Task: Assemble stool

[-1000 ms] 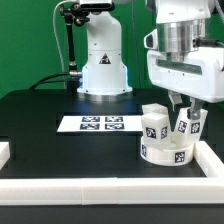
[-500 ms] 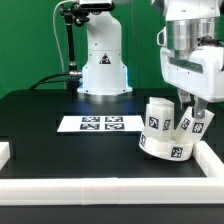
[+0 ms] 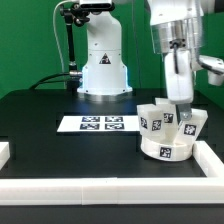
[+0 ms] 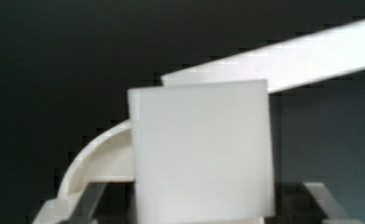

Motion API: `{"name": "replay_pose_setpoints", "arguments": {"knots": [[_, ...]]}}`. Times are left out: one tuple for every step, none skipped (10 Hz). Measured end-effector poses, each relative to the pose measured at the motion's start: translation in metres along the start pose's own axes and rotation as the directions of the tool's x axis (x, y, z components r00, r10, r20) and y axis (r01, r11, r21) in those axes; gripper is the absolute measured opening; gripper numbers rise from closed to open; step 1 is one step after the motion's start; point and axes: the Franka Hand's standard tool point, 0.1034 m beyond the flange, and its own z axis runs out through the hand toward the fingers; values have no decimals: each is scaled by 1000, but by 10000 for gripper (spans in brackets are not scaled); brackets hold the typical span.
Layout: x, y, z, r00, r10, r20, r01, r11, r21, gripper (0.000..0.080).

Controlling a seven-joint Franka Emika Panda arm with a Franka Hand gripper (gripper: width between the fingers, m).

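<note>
Gripper points straight down — pinching an upright leg over the seat.

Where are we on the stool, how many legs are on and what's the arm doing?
Done: two legs appear to stand upright on the round seat at the exterior view's right. In hand: the gripper grips a third leg over the seat. Left: seating that leg; I cannot see any further loose legs.
</note>
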Motion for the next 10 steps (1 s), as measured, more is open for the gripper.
{"name": "replay_pose_setpoints", "arguments": {"knots": [[2,-1,0,999,37,5,-37,999,20,338],[2,-1,0,992,128,12,-129,991,29,338],[1,-1,0,978,208,16,-209,977,33,338],[-1,-1,0,965,262,20,-263,964,39,338],[-2,-1,1,960,280,23,-281,959,43,338],[-3,-1,1,949,313,33,-314,948,51,338],[-5,-1,1,947,320,41,-322,945,56,338],[-5,-1,1,943,331,44,-333,941,55,338],[-5,0,1,934,354,51,-356,933,53,338],[-4,0,1,932,359,57,-361,931,50,338]]}}
